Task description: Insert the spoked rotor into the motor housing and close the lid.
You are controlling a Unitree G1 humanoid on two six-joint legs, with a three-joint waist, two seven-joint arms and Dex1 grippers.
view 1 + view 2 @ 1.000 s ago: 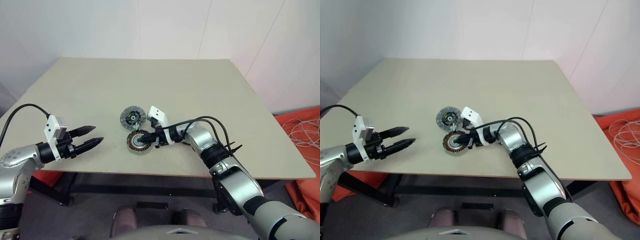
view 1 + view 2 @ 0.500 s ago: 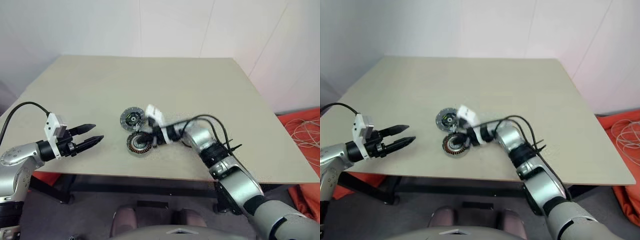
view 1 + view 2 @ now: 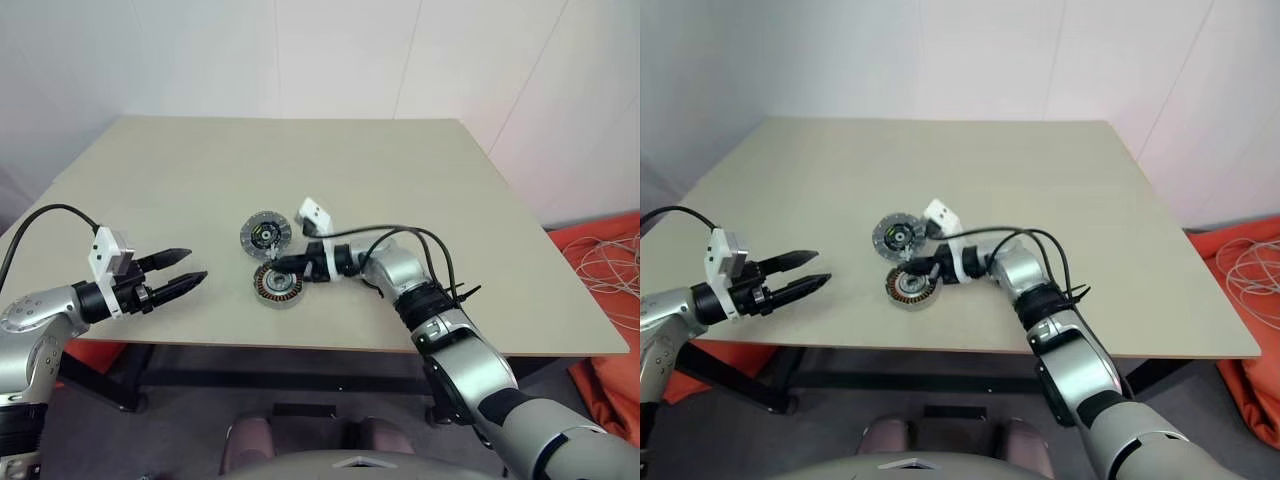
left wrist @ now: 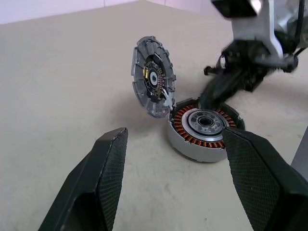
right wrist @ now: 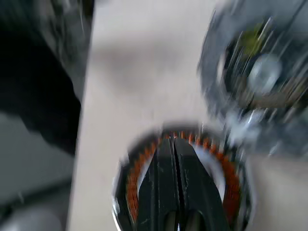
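You have no legible writing or brand on any part. The motor housing (image 3: 278, 285) lies flat near the worktop's (image 3: 420, 180) front edge, its open face and axis pointing up. The lid (image 4: 153, 77) stands tilted on its edge, leaning on the housing's far rim, green-marked face towards your left tool (image 3: 189, 272), whose fingers are spread and empty. Your right tool (image 3: 284, 264) is pinched closed, empty, hovering over the housing.

right hand (image 3: 284, 264) | lifted off motor housing (image 3: 278, 284) | now just above rim
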